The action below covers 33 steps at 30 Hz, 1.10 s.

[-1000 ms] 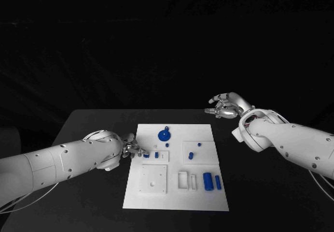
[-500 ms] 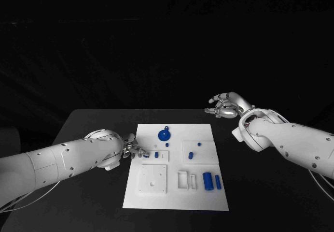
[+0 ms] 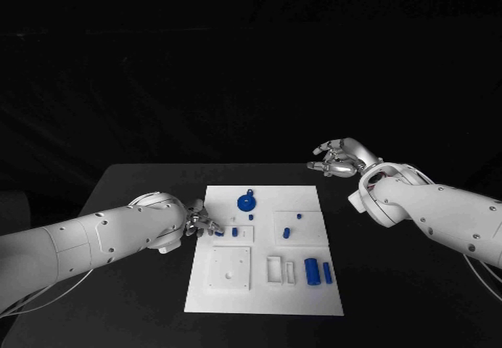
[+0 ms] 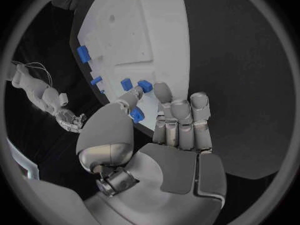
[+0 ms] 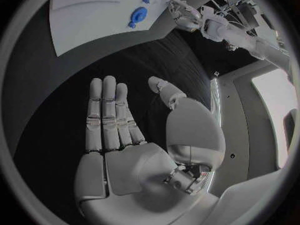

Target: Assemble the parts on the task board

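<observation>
White board: in the head view, the task board (image 3: 265, 250) lies flat in the middle of the black table (image 3: 136, 188), long side running away from the robot.
Head view, left hand: the left hand (image 3: 201, 225) sits at the board's left edge, fingertips over a small blue part (image 3: 219, 233); from here I cannot tell whether it holds that part.
Head view, right hand: the right hand (image 3: 338, 159) is raised beyond the board's far right corner, well apart from it, fingers loosely curled and holding nothing.
Head view, parts: a round blue disc (image 3: 247, 202) lies near the far end, a short peg (image 3: 286, 233) in the square plate on the right, a thick cylinder (image 3: 312, 271) and a thin bar (image 3: 327, 272) side by side near the near right corner.
Left wrist view, left hand: the left hand (image 4: 164, 130) holds thumb and a fingertip open around a small blue part (image 4: 137, 115) at the board's (image 4: 134, 30) edge, the other fingers bent and close together.
Left wrist view, parts: two blue pieces (image 4: 135, 84) stand on the board just past the fingertips.
Right wrist view, right hand: the right hand (image 5: 125, 135) is spread flat and empty above the dark table, fingers straight, thumb apart.
Right wrist view, board: the board (image 5: 100, 15) lies off beyond the fingertips with the blue disc (image 5: 137, 16) on it.
</observation>
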### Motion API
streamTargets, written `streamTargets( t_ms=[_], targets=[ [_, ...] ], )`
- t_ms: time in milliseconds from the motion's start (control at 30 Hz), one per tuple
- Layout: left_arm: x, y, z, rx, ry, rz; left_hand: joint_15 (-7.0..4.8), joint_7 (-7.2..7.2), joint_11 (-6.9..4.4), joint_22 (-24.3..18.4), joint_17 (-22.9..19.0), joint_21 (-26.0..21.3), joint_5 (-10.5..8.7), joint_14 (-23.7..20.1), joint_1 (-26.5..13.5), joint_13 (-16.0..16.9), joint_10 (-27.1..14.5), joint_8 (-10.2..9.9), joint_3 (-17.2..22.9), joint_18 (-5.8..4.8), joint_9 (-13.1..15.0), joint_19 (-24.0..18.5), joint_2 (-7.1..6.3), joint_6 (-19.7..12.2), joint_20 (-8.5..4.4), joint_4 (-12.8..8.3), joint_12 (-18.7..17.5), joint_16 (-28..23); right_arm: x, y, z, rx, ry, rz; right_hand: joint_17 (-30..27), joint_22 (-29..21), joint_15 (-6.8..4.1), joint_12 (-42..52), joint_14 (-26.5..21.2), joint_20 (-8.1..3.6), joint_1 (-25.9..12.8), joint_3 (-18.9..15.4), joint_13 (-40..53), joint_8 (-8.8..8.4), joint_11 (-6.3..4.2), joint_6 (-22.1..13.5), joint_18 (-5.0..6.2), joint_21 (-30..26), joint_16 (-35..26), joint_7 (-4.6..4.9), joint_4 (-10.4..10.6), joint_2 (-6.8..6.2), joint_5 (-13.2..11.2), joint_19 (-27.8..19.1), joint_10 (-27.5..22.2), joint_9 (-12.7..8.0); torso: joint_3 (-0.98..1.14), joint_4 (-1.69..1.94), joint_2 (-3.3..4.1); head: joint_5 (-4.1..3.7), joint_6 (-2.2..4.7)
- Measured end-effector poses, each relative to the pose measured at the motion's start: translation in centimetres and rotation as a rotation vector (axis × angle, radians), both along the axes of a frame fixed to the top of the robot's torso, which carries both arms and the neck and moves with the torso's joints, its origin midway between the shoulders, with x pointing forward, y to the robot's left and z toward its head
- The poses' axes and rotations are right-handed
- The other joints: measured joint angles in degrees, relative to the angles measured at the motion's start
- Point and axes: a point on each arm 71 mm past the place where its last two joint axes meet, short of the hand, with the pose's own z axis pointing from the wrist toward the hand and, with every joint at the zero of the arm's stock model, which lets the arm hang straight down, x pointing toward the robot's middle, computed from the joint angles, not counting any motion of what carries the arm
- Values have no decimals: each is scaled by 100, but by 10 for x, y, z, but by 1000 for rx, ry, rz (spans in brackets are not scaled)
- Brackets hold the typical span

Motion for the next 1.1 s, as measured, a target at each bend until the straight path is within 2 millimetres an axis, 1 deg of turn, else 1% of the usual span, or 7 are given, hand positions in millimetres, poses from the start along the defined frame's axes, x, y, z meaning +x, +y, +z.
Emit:
streamTargets(
  t_ms=[200, 300, 400, 633, 867, 967, 1100],
  targets=[
    [1, -2, 1, -7, 2, -2, 20, 0, 10, 13, 0, 0, -1, -20, 209, -17, -10, -105, -86, 0, -13, -20, 209, 0, 21, -283, 23, 0, 0, 0, 0, 0, 0, 0, 0, 0, 0, 0, 0, 0, 0, 0, 0, 0, 0, 0, -1, 0, 0, 0, 0, 0, 0, 0, 0, 1, -1, 1, 0, -7, -12],
    [2, -3, 2, -12, 4, -4, 22, 1, 9, 19, 0, 0, -2, -22, 286, -23, -10, -97, -114, 0, -178, -20, 286, -1, 21, -383, 23, 0, 0, 0, 0, 0, 0, 0, 0, 0, 0, 0, 0, 0, 0, 0, -5, 0, 0, 0, -2, 0, 0, 0, 0, 0, 0, 0, 0, 0, -1, 2, 0, -8, -15],
    [2, -3, 1, -16, 8, -3, 30, 11, 9, 20, 0, 0, -22, -30, 318, -25, -10, -82, -130, 0, -187, -20, 309, -11, 20, -440, 44, 0, 0, 0, 0, 0, 0, 0, 4, 0, 0, 0, 0, 0, 0, 0, -5, 0, 0, -1, -2, 0, 0, 1, 0, 0, 0, 0, 0, 1, -1, 2, 0, -11, -20],
    [3, -3, 2, -20, 15, -4, 39, 30, 9, 25, -1, -16, -23, -40, 420, -39, -10, -78, -149, -1, -215, -20, 272, -30, 21, -578, 44, 0, 0, 0, 0, 0, 1, 0, 6, -1, 0, 0, 0, 0, 0, -10, -6, 0, 0, -1, -5, 0, -21, 1, 10, 0, 0, 0, 0, -5, 3, 3, 0, -12, -34],
    [3, -2, 2, -32, 21, 2, 52, 72, 9, 33, -1, -22, -34, -52, 593, -56, -10, -84, -96, 0, -299, -20, 381, -72, 21, -779, 67, 14, 0, 0, -1, 0, 2, -1, 14, 4, 0, 0, 0, 0, 0, -16, -11, 0, 0, -1, -6, 0, -21, 1, 16, 0, 0, 0, 0, -4, 3, 3, -1, -8, -34],
    [3, -1, 3, -38, 24, 5, 58, 93, 9, 39, -1, -22, 17, -58, 654, -63, -10, -99, -63, -89, -300, -20, 442, -94, 21, -856, 67, 22, 0, 0, -1, 0, 2, -1, 14, 4, 0, 0, 0, 0, 0, -16, -11, 0, 0, -1, -6, 0, -21, 1, 16, 0, 0, 0, -1, -4, 3, 2, -1, -6, -39],
    [3, -1, 2, -47, 29, 11, 57, 100, 9, 46, 0, -22, 156, -57, 670, -67, -10, -101, -95, -89, -299, -20, 443, -100, 21, -889, 79, 22, 0, 0, -2, 0, 3, -1, 14, 4, 0, 0, 0, 0, -3, -16, -13, 0, 0, -1, -7, -4, -21, 1, 16, 3, 0, 0, -1, -4, 3, 2, -2, -6, -41]
  ],
)
